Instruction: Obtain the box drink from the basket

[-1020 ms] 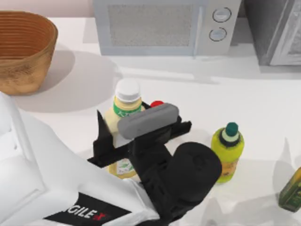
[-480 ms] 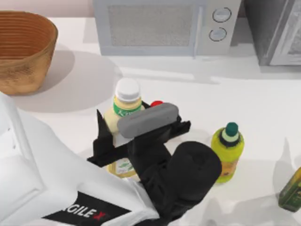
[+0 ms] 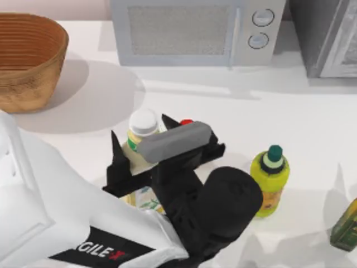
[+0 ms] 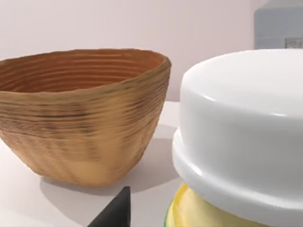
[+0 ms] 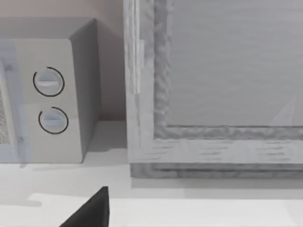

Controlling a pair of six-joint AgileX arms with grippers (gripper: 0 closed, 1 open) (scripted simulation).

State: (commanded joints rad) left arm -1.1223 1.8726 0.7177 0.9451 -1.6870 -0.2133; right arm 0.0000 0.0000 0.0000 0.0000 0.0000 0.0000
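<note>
The box drink (image 3: 135, 159), a cream carton with a round white cap (image 3: 143, 121) and a green band, is on the table, leaning, well to the right of the basket (image 3: 28, 56). My left gripper (image 3: 139, 134) is open around the carton, one black finger on each side just below the cap. In the left wrist view the white cap (image 4: 246, 127) is very close, with the wicker basket (image 4: 80, 123) behind it. My right gripper (image 5: 92, 213) is parked facing the microwave and a grey cabinet.
A microwave (image 3: 189, 33) and a grey cabinet (image 3: 329, 33) line the back. A lime-yellow bottle with a dark green cap (image 3: 270, 178) stands right of my left arm. A red cap (image 3: 186, 122) peeks out behind the gripper. A dark green bottle (image 3: 346, 223) sits at the right edge.
The carton's cap has shifted left and towards the front, and the carton now leans. The left gripper's far finger now shows beside the cap.
</note>
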